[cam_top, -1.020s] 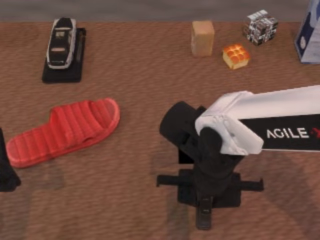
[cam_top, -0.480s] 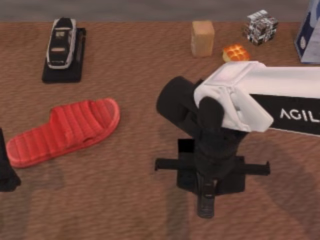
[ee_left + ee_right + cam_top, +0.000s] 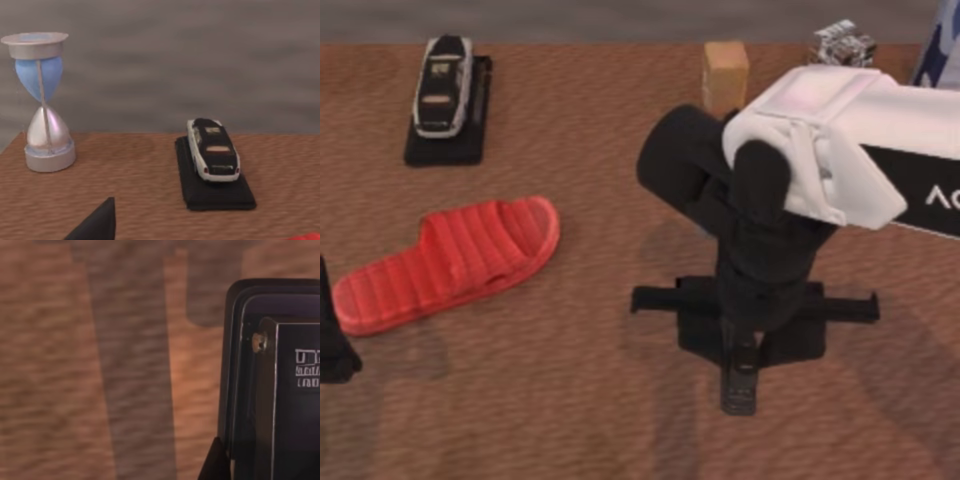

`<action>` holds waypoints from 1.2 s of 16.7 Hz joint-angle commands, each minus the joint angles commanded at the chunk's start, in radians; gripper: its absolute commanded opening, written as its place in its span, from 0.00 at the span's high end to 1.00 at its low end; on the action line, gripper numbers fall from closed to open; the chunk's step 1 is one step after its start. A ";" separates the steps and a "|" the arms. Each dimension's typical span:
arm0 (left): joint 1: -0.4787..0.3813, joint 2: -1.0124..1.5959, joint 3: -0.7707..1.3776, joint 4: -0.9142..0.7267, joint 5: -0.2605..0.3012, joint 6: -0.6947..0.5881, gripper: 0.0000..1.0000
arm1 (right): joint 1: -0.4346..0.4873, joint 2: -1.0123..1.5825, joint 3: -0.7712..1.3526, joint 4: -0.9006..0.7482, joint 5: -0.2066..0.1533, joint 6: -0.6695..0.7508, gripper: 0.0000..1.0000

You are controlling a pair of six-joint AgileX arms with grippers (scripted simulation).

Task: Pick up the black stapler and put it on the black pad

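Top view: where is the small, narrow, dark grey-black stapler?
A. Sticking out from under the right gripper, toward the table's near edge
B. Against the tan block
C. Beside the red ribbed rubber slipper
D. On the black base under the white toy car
A: the black stapler pokes out from beneath the right gripper toward the near edge, well apart from the red ribbed rubber slipper.

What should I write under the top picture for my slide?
Right arm's gripper holds the black stapler above the wooden table, near a red slipper.
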 joint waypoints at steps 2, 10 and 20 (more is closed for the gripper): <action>0.000 0.000 0.000 0.000 0.000 0.000 0.00 | -0.001 0.003 0.004 -0.001 0.000 -0.010 1.00; 0.000 0.000 0.000 0.000 0.000 0.000 0.00 | -0.049 0.092 0.123 -0.037 -0.012 -0.450 1.00; 0.000 0.000 0.000 0.000 0.000 0.000 0.00 | -0.186 0.215 0.291 -0.082 -0.037 -1.506 1.00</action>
